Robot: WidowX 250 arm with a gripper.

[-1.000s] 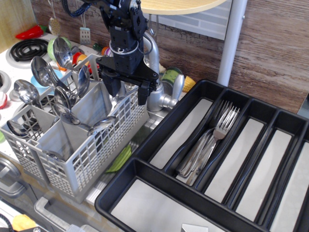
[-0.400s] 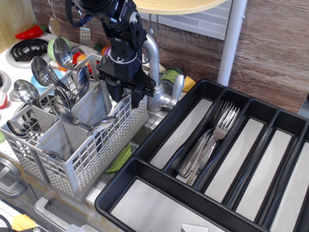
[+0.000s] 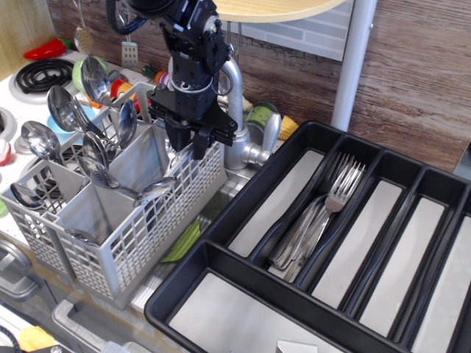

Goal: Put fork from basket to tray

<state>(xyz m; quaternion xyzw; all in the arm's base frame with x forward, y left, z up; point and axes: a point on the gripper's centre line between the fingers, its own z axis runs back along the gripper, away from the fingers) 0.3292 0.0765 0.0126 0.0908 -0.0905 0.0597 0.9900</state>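
From where I stand there is only the one view, looking down across the tabletop. The basket [image 3: 110, 220] sits toward the left side, near the front edge, its tall lattice walls keeping the cutlery upright with handles down, which is why round spoon [image 3: 68, 109] bowls stick up out of the back compartments. The black arm has its end effector [image 3: 187, 140] lowered right over the basket's far right compartment, fingers pointing down toward its rim; that posture reads to me as a reach for a piece standing inside. The fingers look drawn fairly close together, but the dark housing and the lattice hide the tips, so I cannot tell how open they are or whether anything is between them. I can't pick out a fork in that compartment either; if one is there, it is hidden behind the fingers and the wall. The tray [image 3: 243, 191] fills the right half of the tabletop, running out past the front and right edges, its long channels set side by side so that each kind of utensil lies flat in its own lane. Several forks [image 3: 324, 209] already lie in the second channel from the left, stacked loosely, tines toward the back: slim, shiny silver, with long thin handles that narrow slightly. Behind the basket stands a chrome tap [image 3: 239, 110].
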